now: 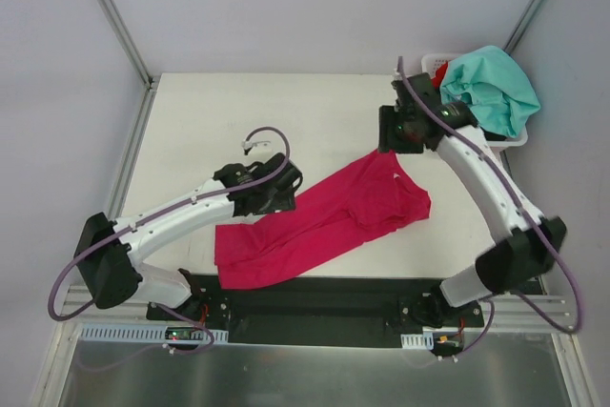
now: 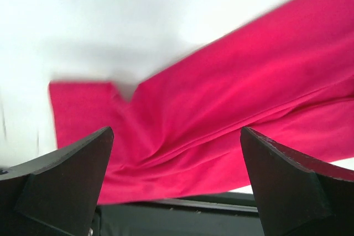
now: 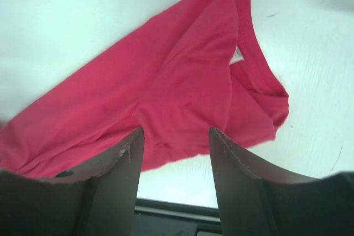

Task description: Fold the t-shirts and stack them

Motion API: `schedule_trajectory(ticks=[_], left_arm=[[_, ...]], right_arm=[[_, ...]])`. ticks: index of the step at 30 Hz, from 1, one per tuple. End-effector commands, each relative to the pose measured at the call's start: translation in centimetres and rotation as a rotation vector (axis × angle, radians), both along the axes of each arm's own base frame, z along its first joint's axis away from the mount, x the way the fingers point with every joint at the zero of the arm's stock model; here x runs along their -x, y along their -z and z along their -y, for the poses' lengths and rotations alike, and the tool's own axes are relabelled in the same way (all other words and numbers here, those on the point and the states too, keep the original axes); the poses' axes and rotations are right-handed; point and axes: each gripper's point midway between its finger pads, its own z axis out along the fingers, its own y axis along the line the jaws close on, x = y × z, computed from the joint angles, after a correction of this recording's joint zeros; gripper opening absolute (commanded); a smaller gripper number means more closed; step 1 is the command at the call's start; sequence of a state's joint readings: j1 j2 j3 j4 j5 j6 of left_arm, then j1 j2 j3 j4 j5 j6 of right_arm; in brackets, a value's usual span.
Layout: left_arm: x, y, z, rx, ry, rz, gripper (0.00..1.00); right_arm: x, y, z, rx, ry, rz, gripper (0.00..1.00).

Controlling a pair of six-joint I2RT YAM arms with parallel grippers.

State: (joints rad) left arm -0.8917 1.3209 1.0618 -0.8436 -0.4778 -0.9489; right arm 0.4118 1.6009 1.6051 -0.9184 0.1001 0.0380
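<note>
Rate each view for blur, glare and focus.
Top external: sharp and evenly lit, with no glare. Left wrist: motion-smeared, the pink t-shirt has fuzzy edges and the table is washed out white. Right wrist: crisp folds and a clear white label, in even light.

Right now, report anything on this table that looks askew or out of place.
The magenta-pink cloth t-shirt lies rumpled and diagonal on the white table, its lower end reaching the near edge. The teal-mint shirt spills over the rim of the white plastic basket.
</note>
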Motion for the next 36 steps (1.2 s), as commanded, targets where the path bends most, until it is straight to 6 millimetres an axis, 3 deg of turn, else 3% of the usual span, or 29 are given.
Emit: schedule_trajectory(ticks=[1,2,3,4,5,7,9,13,16,24,30,36], left_arm=[[-4.8,-2.7,4.6,0.022,0.247,0.084,0.99],[-5.5,-2.0,5.6,0.016,0.274,0.068,0.99],[-6.1,-2.0,6.5,0.03,0.311,0.064,0.99],[-6.3,-2.5,8.4,0.085,0.392,0.047,0.99],[-7.3,-1.6,9.9,0.118,0.43,0.032,0.99],[-6.4,-2.3,14.5,0.298,0.632,-0.021,0.99],[-6.7,-1.6,17.7,0.408,0.73,-0.061,0.99],[-6.4,-2.1,23.3,0.636,0.91,-0.137,0.99],[-6.3,-2.8,26.2,0.75,1.003,-0.172,0.99],[-6.5,-3.9,30.4,0.945,1.161,-0.251,0.99],[-7.5,-1.3,31.3,0.988,1.149,-0.321,0.99],[-10.0,2.6,30.9,0.94,1.032,-0.337,0.99]], right_arm=[[6.1,-3.0,2.0,-0.065,0.036,0.069,0.55],[7.7,-4.5,2.6,-0.098,0.043,0.13,0.55],[8.8,-5.0,2.6,-0.122,0.037,0.157,0.55],[10.0,-4.0,2.9,-0.129,0.047,0.141,0.55],[11.5,-5.2,3.4,-0.168,0.051,0.194,0.56],[13.3,-5.0,3.1,-0.227,0.042,0.191,0.56],[15.5,-5.2,2.9,-0.292,0.01,0.208,0.57],[18.3,-6.5,3.0,-0.368,-0.03,0.228,0.59],[19.7,-7.4,3.1,-0.39,-0.058,0.233,0.6],[21.4,-6.7,2.8,-0.399,-0.124,0.18,0.61],[22.3,-7.0,3.0,-0.412,-0.147,0.197,0.62],[22.5,-6.8,2.9,-0.415,-0.15,0.179,0.62]])
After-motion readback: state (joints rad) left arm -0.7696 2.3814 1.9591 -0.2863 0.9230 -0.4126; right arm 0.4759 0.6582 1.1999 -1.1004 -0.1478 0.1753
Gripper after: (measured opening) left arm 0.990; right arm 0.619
